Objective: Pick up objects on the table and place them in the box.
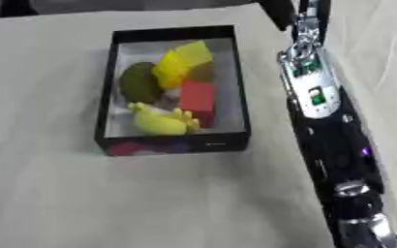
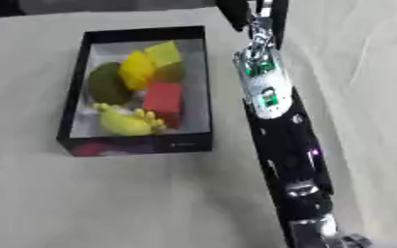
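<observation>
A black open box stands on the cloth-covered table, left of centre. Inside it lie a red block, an olive-green rounded thing, yellow wedge-shaped pieces, a brownish thing and a yellow toy at the front wall. My right arm comes in from the bottom right and runs up past the box's right side, apart from it. My right hand shows at the top, partly cut off by the edge. The left hand is out of view.
Beige cloth covers the table in front of and to the left of the box. A fold or edge in the cloth runs down the far right, behind the arm.
</observation>
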